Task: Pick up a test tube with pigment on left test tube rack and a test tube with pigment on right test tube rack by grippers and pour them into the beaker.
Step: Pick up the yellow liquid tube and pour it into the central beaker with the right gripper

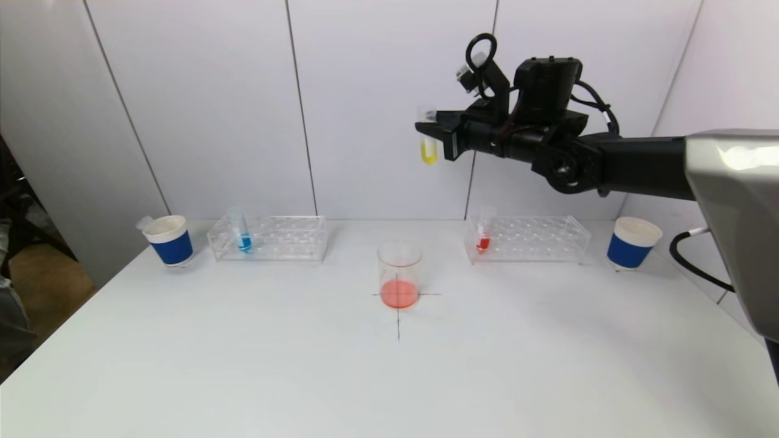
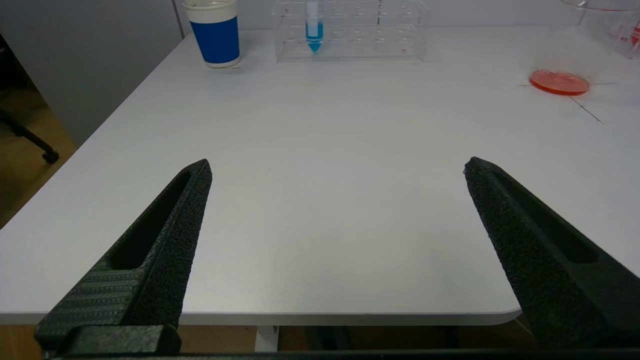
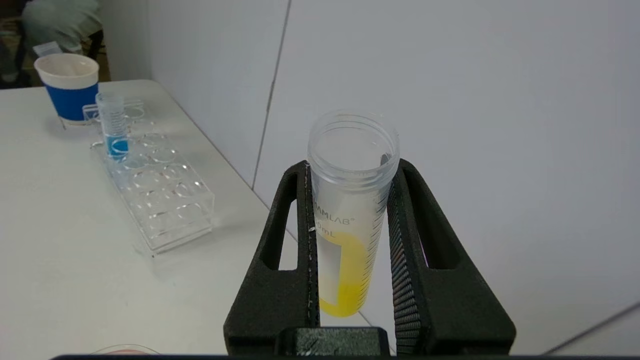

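My right gripper [image 1: 429, 135] is shut on an upright, uncapped test tube with yellow pigment [image 1: 429, 149], held high above the table, over and slightly behind the glass beaker [image 1: 399, 271]. The beaker holds a little orange-red liquid. In the right wrist view the tube [image 3: 350, 220] sits between the two fingers of the right gripper [image 3: 352, 164]. The left rack [image 1: 280, 238] holds a blue-pigment tube [image 1: 244, 236]. The right rack [image 1: 535, 239] holds a red-pigment tube [image 1: 484, 238]. My left gripper [image 2: 337, 167] is open and empty above the table's near left edge.
A blue-and-white paper cup [image 1: 170, 240] stands left of the left rack, with a clear tube in it. Another cup [image 1: 633, 243] stands right of the right rack. A black cross is marked on the table under the beaker. White wall panels stand close behind.
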You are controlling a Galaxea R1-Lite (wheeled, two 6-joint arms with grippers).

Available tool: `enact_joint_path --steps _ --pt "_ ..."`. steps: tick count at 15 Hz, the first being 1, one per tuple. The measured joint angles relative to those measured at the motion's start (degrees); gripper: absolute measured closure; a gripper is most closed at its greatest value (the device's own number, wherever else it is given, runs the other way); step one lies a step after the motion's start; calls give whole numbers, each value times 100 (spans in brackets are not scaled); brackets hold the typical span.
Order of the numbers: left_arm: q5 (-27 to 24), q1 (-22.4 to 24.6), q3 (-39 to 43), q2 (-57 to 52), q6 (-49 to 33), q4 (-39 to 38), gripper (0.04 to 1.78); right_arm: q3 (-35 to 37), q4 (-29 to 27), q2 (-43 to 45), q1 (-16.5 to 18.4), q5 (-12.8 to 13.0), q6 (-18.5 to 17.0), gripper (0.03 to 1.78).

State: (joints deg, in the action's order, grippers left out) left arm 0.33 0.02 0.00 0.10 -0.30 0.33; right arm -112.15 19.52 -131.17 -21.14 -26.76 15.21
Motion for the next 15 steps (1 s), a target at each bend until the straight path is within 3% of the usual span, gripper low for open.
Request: enact_joint_path --steps 7,15 --pt "0 -2 0 0 -2 0 6 308 106 -308 -188 -725 1279 135" --pt "-2 -2 0 0 -2 0 6 1580 1151 -367 -60 -1508 2753 135"
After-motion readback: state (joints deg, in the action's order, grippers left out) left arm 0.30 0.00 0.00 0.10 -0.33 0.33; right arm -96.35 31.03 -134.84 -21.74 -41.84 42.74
